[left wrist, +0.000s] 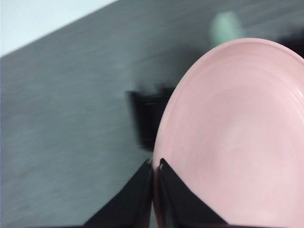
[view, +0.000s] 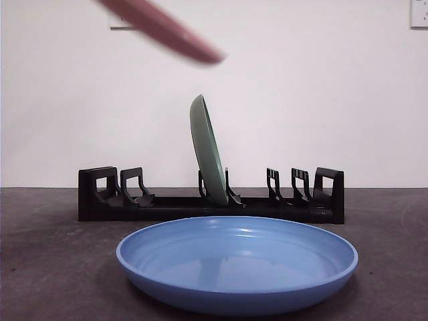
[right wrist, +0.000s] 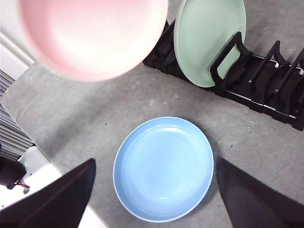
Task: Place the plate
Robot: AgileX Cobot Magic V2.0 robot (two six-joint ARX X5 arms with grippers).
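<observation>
My left gripper [left wrist: 156, 164] is shut on the rim of a pink plate [left wrist: 237, 137] and holds it in the air. The plate shows blurred at the top left of the front view [view: 167, 30], above the black dish rack [view: 100, 194], and in the right wrist view [right wrist: 90, 35]. A green plate [view: 208, 150] stands upright in a middle slot of the rack [right wrist: 266, 90]. A blue plate [view: 237, 264] lies flat on the table in front of the rack. My right gripper [right wrist: 154, 194] is open, high above the blue plate [right wrist: 164, 168].
The rack has free slots on both sides of the green plate [right wrist: 209, 38]. The grey table [view: 47, 267] meets a white wall behind the rack. The table's edge [right wrist: 57, 168] runs close to the blue plate in the right wrist view.
</observation>
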